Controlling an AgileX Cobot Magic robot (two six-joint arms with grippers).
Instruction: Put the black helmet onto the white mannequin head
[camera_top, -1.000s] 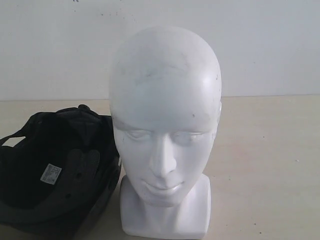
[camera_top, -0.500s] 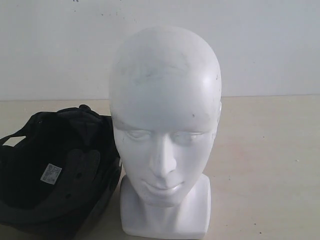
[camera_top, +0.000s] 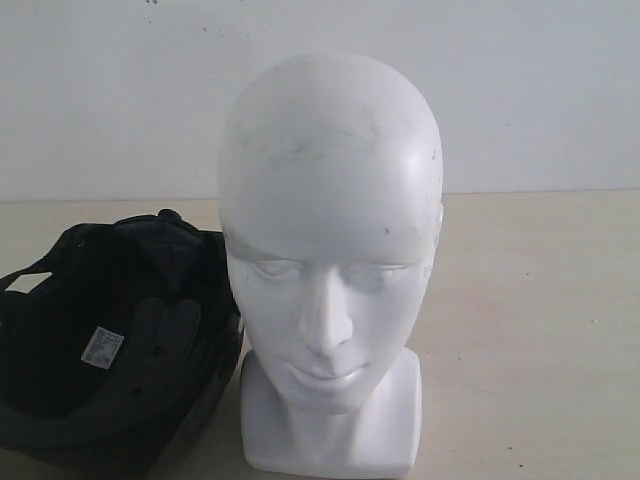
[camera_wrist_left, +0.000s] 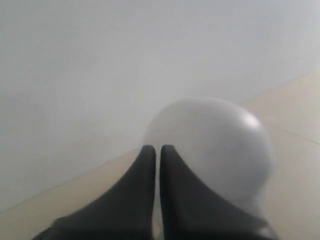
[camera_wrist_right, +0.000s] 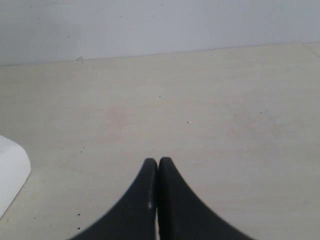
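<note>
Helmet (camera_top: 110, 350) is being rested lining-up toward the desk's (camera_top: 530, 330) left edge, just beside the upright white mannequin head (camera_top: 330, 260), probably awaiting pickup. Left tool (camera_wrist_left: 157, 152) and right tool (camera_wrist_right: 158, 165) are being held clenched, empty.

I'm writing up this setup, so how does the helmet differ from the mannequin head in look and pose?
Colour: the helmet is matte black, the head glossy white with faint scuffs. Pose: the helmet lies tipped, its padded inside and a white label showing; the head stands upright on its neck base, facing the exterior camera. Both rest side by side on the pale table.
</note>
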